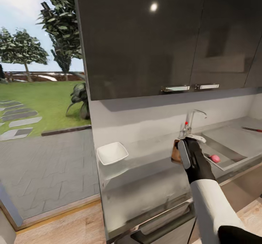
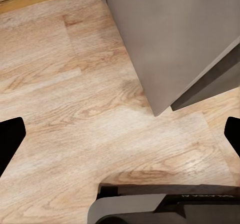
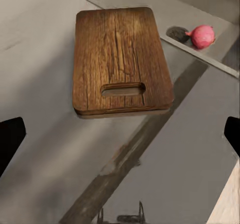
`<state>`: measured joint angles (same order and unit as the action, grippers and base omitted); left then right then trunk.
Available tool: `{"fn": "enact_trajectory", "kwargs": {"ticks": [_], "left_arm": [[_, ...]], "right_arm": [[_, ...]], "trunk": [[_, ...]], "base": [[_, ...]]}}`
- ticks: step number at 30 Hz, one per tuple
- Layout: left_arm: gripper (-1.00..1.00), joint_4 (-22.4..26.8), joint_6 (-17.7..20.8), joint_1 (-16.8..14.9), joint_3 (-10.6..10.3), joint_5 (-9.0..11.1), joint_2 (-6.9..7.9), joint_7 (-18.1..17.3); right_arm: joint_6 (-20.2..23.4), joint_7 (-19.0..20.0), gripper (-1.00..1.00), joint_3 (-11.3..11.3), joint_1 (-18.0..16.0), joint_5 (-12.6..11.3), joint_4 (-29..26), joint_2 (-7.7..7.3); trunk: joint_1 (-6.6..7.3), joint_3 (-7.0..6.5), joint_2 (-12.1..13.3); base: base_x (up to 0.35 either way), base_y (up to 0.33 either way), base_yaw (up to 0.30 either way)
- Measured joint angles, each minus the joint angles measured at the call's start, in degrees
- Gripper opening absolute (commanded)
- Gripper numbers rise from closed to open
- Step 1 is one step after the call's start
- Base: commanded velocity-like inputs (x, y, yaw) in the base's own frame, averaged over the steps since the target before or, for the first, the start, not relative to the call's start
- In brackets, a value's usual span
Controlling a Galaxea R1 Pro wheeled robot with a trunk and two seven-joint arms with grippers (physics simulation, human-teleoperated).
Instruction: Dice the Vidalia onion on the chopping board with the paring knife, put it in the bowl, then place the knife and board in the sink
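The dark-brown chopping board (image 3: 120, 58) lies flat on the grey countertop (image 1: 145, 178) just left of the sink (image 1: 227, 152). My right gripper (image 1: 183, 146) hovers above the board's slot-handle end, open and holding nothing; in the right wrist view its fingertips (image 3: 10, 139) stand wide apart. The pink-red Vidalia onion (image 1: 215, 158) rests in the basin by the round drain (image 3: 177, 32). On the drainboard at the far right lies the red-handled paring knife (image 1: 251, 129). The white squarish bowl (image 1: 112, 153) stands further left on the counter. My left gripper (image 2: 120, 134) is open over the wooden floor.
The chrome tap (image 1: 190, 124) rises behind the board. Dark wall cabinets (image 1: 163, 36) hang above the counter. A glass wall onto a garden (image 1: 40, 102) is at the left. Beside my left gripper stands the cabinet's grey end panel (image 2: 170, 38).
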<state>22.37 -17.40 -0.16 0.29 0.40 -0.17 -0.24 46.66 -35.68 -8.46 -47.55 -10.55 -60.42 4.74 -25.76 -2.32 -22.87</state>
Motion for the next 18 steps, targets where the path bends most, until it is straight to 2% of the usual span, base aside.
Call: {"fn": "enact_trajectory", "kwargs": {"ticks": [2,4,5,7,8,13,14,18], "left_arm": [[1.00,0.00,0.00,0.00,-0.03,0.00,0.00,0.00],[1.00,0.00,0.00,0.00,-0.04,0.00,0.00,0.00],[1.00,0.00,0.00,0.00,-0.04,0.00,-0.02,0.00],[1.00,0.00,0.00,0.00,-0.05,0.00,-0.03,0.00],[1.00,0.00,0.00,0.00,-0.05,0.00,-0.05,0.00],[1.00,0.02,0.00,0.00,-0.05,0.00,-0.08,0.00],[1.00,0.03,0.00,-0.01,-0.05,0.00,-0.05,0.00],[1.00,0.06,0.00,-0.01,-0.05,0.00,-0.07,0.00]], "right_arm": [[0.20,-0.01,1.00,-0.04,-3.99,-0.07,5.02,-1.21],[0.13,0.03,1.00,-0.08,-9.80,-0.13,12.58,-2.73],[0.10,0.03,1.00,-0.09,-11.34,-0.20,14.55,-3.08],[-0.16,0.09,1.00,-0.14,-16.57,-0.25,21.45,-4.21],[-0.96,0.07,1.00,-0.40,-20.46,-0.57,26.77,-5.15],[-1.76,-0.01,1.00,-2.30,-22.51,-3.81,29.40,-6.03],[-1.96,-0.09,1.00,-3.40,-22.66,-4.77,29.68,-6.16],[-3.85,-1.41,1.00,-7.82,-22.88,-6.13,30.07,-6.26]], "trunk": [[0.00,0.00,0.00],[0.00,-0.01,0.00],[0.00,0.00,0.00],[0.00,-0.01,0.00],[-0.01,-0.01,0.01],[0.00,0.01,-0.01],[0.00,0.01,0.00],[0.00,0.01,0.00]], "base": [[0.000,0.000,0.000],[0.000,0.000,0.000],[0.000,0.000,0.000],[0.000,0.000,0.000],[0.000,0.000,0.000],[0.000,0.000,0.000],[0.000,0.000,0.000],[0.000,0.000,0.000]]}}
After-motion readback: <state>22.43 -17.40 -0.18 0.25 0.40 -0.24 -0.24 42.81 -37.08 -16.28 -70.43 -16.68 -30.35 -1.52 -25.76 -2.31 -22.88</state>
